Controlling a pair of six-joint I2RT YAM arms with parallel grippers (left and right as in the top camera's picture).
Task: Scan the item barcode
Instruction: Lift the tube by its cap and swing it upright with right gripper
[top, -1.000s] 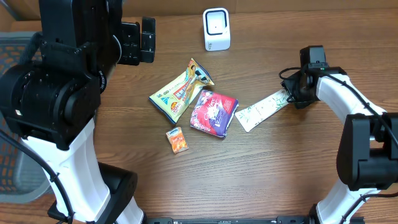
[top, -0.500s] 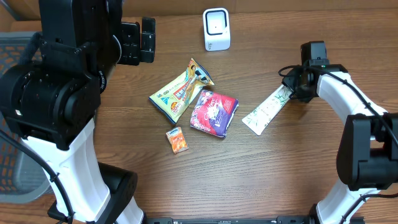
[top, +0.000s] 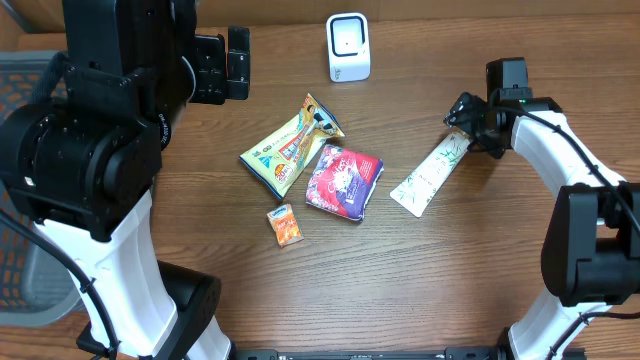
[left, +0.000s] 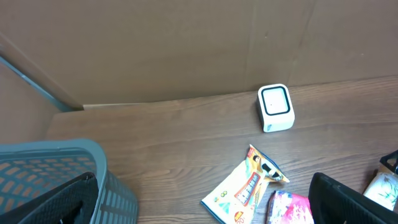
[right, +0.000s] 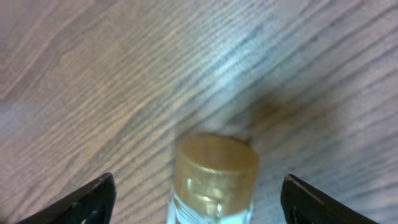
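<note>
Two dark fingers (right: 93, 199) of the right gripper (right: 198, 186) stand well apart in the right wrist view. The round gold cap (right: 214, 162) sits between them, with bare wood on either side, so the gripper grips nothing. That view is too close to show the rest of the item.

The overhead view shows it whole: a long white leaf-printed tube (top: 430, 172) lying flat on the brown wooden table (top: 420, 280). It lies on a slant, its capped end far and right at the right gripper (top: 468, 120) and its other end near and left.

Left of the tube lie a magenta foil pouch (top: 343, 179), a yellow snack bag (top: 291, 145) touching the pouch's far-left corner, and a small orange packet (top: 286, 225) nearer, apart from both. The white box-shaped scanner (top: 348, 47) stands at the far edge, well apart from the tube.

The left gripper (top: 228, 65) hangs at the far left, its jaws wide apart and empty. Its own view (left: 202, 183) adds a blue-grey mesh basket (left: 56, 168) and a brown cardboard wall (left: 186, 43) behind the scanner (left: 274, 108).
</note>
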